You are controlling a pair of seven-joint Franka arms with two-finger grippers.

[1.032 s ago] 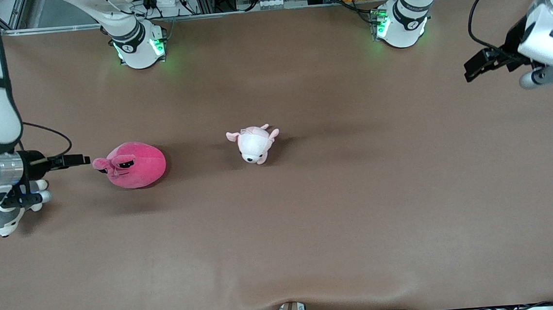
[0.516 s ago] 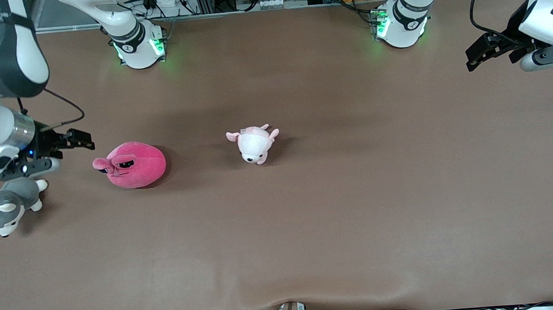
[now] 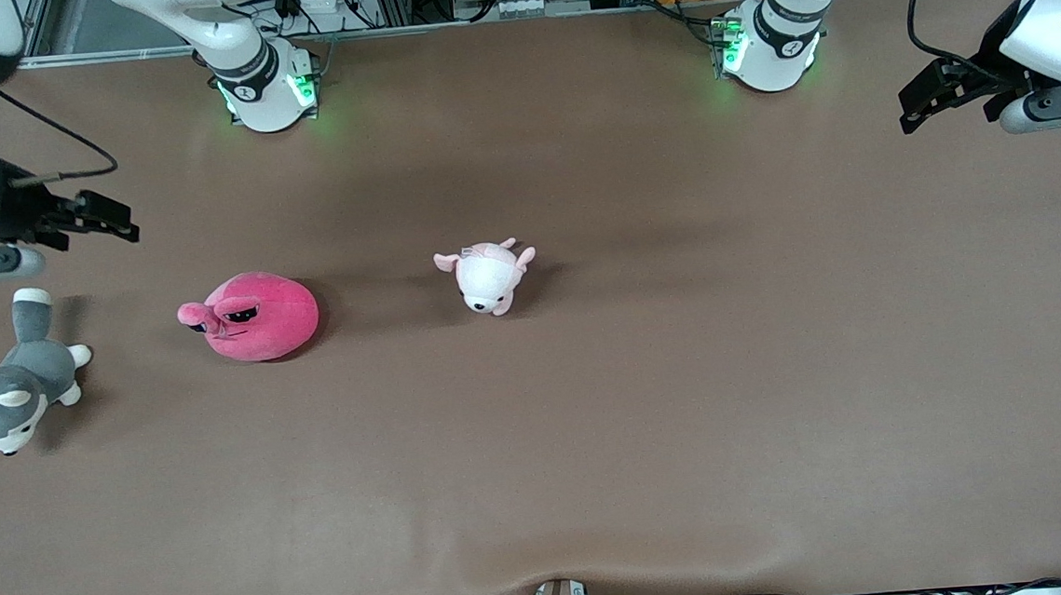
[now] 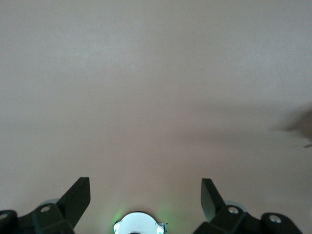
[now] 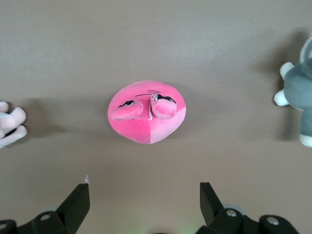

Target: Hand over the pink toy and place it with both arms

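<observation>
While the brown bench lay smooth under even light, racks of cabling and gear lined the edge where the arm bases stood, each base glowing green. The pink toy rested on the bench toward the right arm's end, a round hot-pink plush with black half-lidded eyes and small ears; in the right wrist view it sat alone, touching nothing. Toward the middle of the bench lay a pale pink-and-white plush animal, well apart from it. A grey-and-white husky plush lay at the right arm's end, a little nearer the front camera. The right hand hung in the air over bare bench, its fingers spread wide and empty. The left hand hovered over the left arm's end, fingers likewise spread, holding nothing.
</observation>
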